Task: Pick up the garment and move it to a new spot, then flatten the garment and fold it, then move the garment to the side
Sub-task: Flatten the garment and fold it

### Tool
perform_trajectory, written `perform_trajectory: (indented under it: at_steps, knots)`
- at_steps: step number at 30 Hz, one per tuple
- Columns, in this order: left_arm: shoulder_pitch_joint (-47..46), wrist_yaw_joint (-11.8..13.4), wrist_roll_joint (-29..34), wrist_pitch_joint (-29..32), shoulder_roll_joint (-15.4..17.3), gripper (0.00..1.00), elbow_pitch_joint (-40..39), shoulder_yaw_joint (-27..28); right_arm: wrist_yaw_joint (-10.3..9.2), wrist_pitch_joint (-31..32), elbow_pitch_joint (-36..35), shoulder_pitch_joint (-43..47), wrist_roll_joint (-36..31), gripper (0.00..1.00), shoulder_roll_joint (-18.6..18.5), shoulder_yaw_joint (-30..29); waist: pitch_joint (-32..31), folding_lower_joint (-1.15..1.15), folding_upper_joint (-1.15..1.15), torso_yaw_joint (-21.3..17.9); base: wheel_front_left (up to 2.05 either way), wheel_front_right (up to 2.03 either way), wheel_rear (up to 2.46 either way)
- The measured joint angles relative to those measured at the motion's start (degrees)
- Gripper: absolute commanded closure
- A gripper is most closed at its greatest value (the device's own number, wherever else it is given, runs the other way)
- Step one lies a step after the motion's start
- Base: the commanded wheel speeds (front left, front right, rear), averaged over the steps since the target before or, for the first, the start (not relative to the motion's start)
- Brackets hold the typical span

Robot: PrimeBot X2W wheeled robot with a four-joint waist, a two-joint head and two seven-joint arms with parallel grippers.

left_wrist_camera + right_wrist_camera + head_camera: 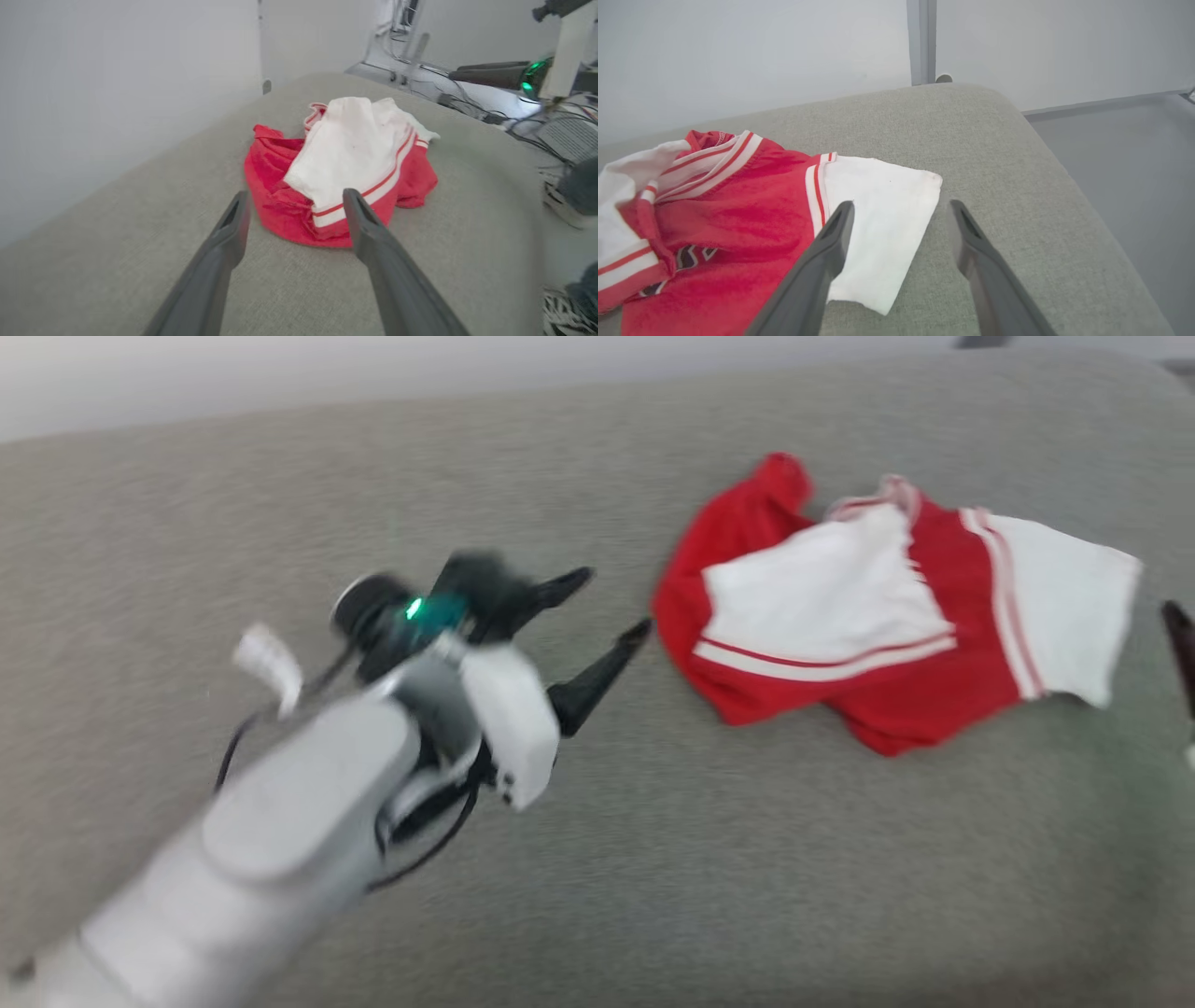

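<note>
Inspecting the garment: a small red shirt with white panels, it lies crumpled on the grey upholstered surface, toward the robot's right in the head view; it is neither flattened nor folded. A white panel is turned over the red body; one white sleeve lies spread flat at the end nearer the right arm; the red cloth at the opposite end is bunched into folds.

Left gripper: jaws wide apart, nothing between them; it sits just short of the bunched red edge, fingers pointing at it, apparently clear of the cloth. Right gripper: jaws likewise spread, nothing gripped; one finger overlaps the white sleeve in its wrist view, and contact cannot be confirmed. The head view is blurred, so fine detail there is unreliable.

Handling assessment: the shirt is judged light, thin and wholly limp; it should sag and drape from any single hold; it is not fragile and not notably slippery, though it may drag on the textured upholstery.

Recommended holds: the striped hem band or the sleeve's free edge, where the cloth lies single and accessible; two well-separated pinches, one per gripper, would keep it spread.

Risks: a pinch in the bunched red part probably takes several layers; a low pinch may catch the upholstery too.
</note>
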Motion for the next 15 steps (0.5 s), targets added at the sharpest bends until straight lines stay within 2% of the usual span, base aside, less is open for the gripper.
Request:
perform_trajectory:
  at_steps: [5, 7, 9, 15]
  knots:
    - [-14.9, 0.0, -14.6, 14.0, 1.5, 0.00, 4.7, -11.0, -0.01, -0.7, -7.1, 2.9, -0.5, 0.00, 3.1, -0.8, 1.1, 0.00, 0.00, -5.3, 0.00, 0.00, 0.00]
    - [-19.5, 0.0, -20.9, 19.8, 1.2, 0.00, 8.1, -12.6, -0.01, -0.7, -9.1, 3.5, -1.0, 0.00, 4.4, -1.2, 1.9, 0.00, 0.00, -7.5, 0.00, 0.00, 0.00]
    - [-23.8, 0.0, -24.0, 25.8, 1.4, 0.00, 11.2, -15.0, 0.00, -0.5, -10.7, 3.9, -1.7, 0.00, 5.5, -1.6, 3.0, 0.00, 0.00, -9.7, 0.00, 0.00, 0.00]
    - [-31.7, 0.0, -31.3, 36.9, 0.6, 0.00, 19.7, -18.0, -0.01, -0.1, -13.4, 4.4, -3.6, 0.00, 9.3, -1.9, 6.7, 0.00, 0.00, -16.1, 0.00, 0.00, 0.00]
